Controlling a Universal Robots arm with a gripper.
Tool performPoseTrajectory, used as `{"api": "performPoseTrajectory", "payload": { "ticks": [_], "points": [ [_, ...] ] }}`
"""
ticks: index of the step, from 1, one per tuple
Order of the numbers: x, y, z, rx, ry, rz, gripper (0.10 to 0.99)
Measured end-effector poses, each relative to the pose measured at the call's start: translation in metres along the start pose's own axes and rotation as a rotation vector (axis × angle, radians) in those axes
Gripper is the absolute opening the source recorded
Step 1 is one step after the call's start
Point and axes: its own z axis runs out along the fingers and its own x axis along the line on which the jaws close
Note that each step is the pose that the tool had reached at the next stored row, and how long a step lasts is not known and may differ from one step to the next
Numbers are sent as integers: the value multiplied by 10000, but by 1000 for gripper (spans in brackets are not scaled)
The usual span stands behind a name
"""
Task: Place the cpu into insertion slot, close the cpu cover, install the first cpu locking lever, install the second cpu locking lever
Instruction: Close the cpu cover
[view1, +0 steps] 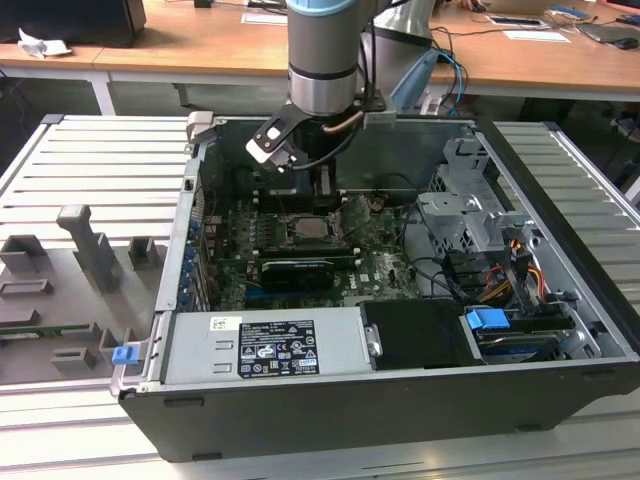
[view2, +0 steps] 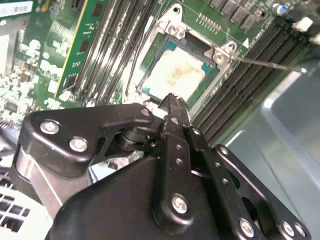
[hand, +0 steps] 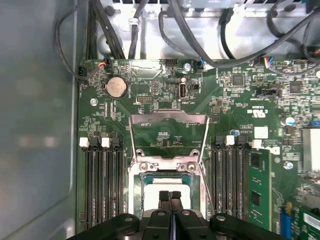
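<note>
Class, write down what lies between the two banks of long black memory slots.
In the first wrist view, the insertion slot with the cpu seated in it, the shut fingers above it.

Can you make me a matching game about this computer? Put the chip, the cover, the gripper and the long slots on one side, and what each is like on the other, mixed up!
Things:
1. chip
2. cover
3. gripper
4. long slots

What they are like:
A. flipped open
B. black, on both sides of the socket
C. fingers shut together
D. lying in the socket

Pairs: 1-D, 2-A, 3-C, 4-B
</note>
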Motion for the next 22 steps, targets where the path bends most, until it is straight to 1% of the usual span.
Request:
{"api": "performPoseTrajectory", "payload": {
  "ticks": [1, 3, 5, 8, 10, 13, 14, 16, 20, 22],
  "points": [
    [1, 4, -64, 0, 1, 0, 106],
    [2, 9, -107, 1, 0, -2, 106],
    [3, 30, -112, 1, 3, -1, 106],
    [2, 86, -110, 2, 1, -2, 106],
    [3, 87, -115, 3, -1, -1, 106],
    [3, 90, -158, 3, 0, 0, 106],
    [4, 101, -168, 2, 3, -1, 106],
    [5, 201, -162, 16, 1, -1, 106],
    [5, 334, -152, 37, -1, 0, 106],
    [6, 385, -146, 48, -1, -11, 106]
  ]
}}
